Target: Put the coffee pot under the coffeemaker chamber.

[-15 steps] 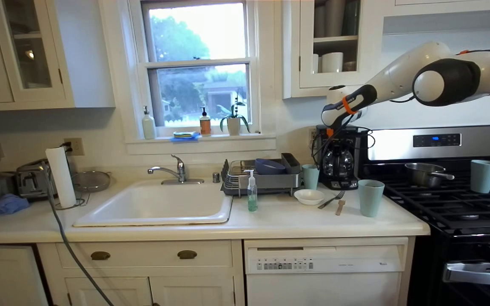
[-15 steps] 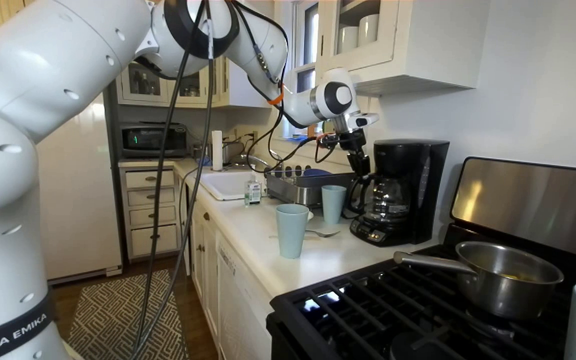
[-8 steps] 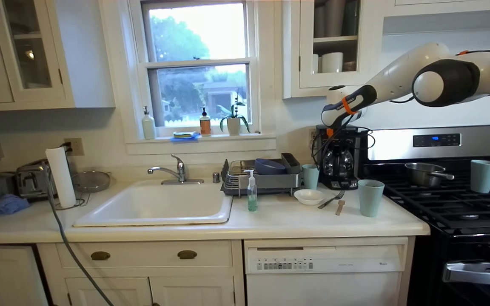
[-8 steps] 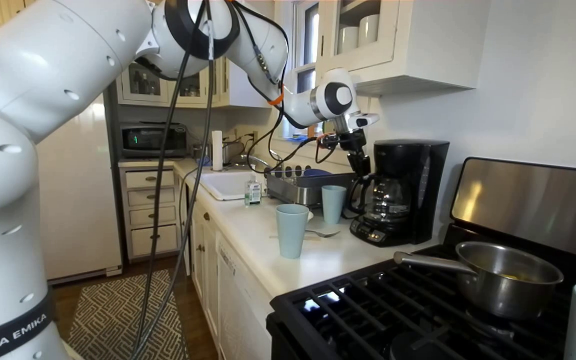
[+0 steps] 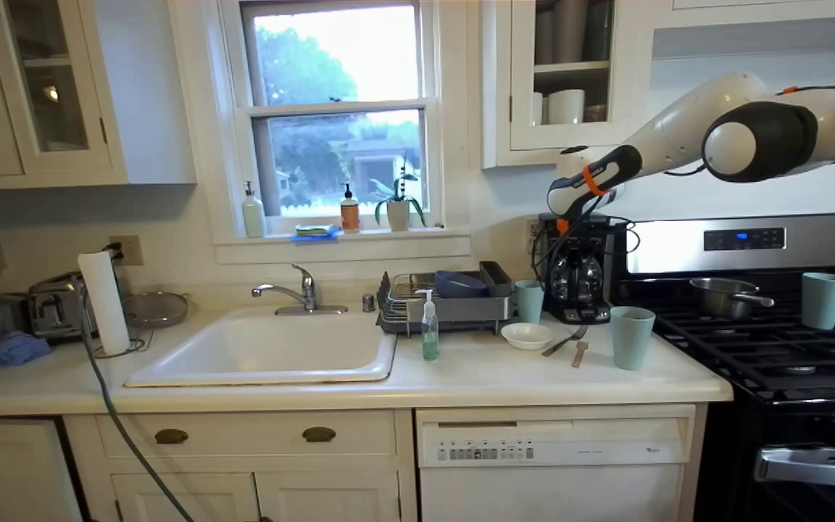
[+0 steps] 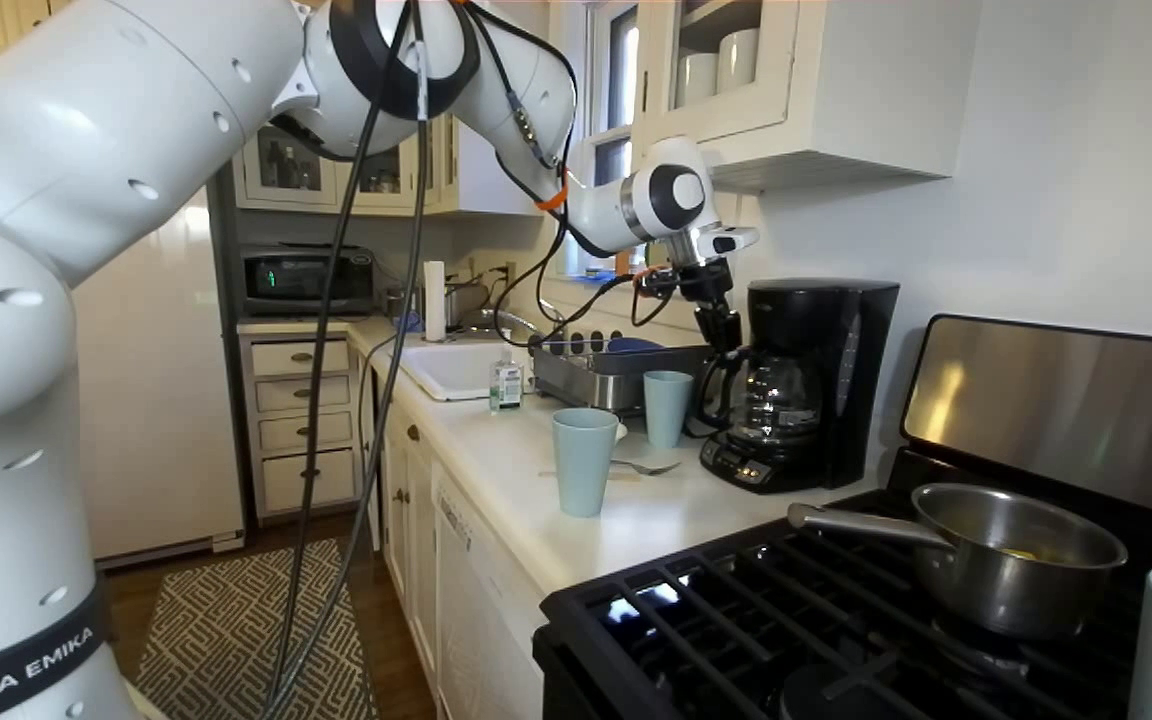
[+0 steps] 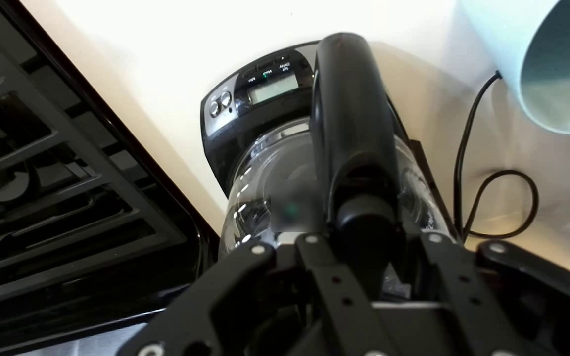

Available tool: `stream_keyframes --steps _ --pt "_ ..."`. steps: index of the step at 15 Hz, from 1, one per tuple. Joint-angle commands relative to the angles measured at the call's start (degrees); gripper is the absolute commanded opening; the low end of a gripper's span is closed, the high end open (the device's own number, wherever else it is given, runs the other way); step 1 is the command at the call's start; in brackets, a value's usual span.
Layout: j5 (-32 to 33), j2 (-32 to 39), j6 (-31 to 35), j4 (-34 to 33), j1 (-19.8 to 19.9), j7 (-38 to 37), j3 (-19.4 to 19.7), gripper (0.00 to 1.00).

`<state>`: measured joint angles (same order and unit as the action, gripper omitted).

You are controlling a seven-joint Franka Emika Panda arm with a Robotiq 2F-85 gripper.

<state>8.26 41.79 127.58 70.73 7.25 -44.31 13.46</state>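
From where I stand, the coffee pot (image 6: 774, 402) is a rounded belly of clear glass, standing upright inside the coffeemaker chamber (image 6: 829, 375), above the low front base (image 6: 741, 465) of the black coffeemaker (image 6: 821, 308). How squarely it sits down there is hidden from me. Light catches it in a row of bright glints down one side, and the glass carries small pale markings too fine for me to read. The handle (image 7: 354, 109) is black, thick and smooth, a broad loop in profile, jutting out of the recess. In the wrist view it reaches out just beside the little control display (image 7: 273, 89). The gripper (image 7: 372, 240) is right over it, its two black fingers (image 7: 320, 264) partway apart, one on either side of the handle's upper end. Whether they actually pinch it I cannot tell; it is all black on black there. A pale green cup (image 6: 669, 408) stands just beside the coffeemaker.
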Motion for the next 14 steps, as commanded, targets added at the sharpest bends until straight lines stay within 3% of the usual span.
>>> stream_keyframes --steps 1,14 --pt "-3.50 5.32 -3.84 -6.24 2.29 3.69 -1.20 0.08" --pt "-1.63 5.05 0.83 -3.13 0.45 -1.22 0.63 0.08"
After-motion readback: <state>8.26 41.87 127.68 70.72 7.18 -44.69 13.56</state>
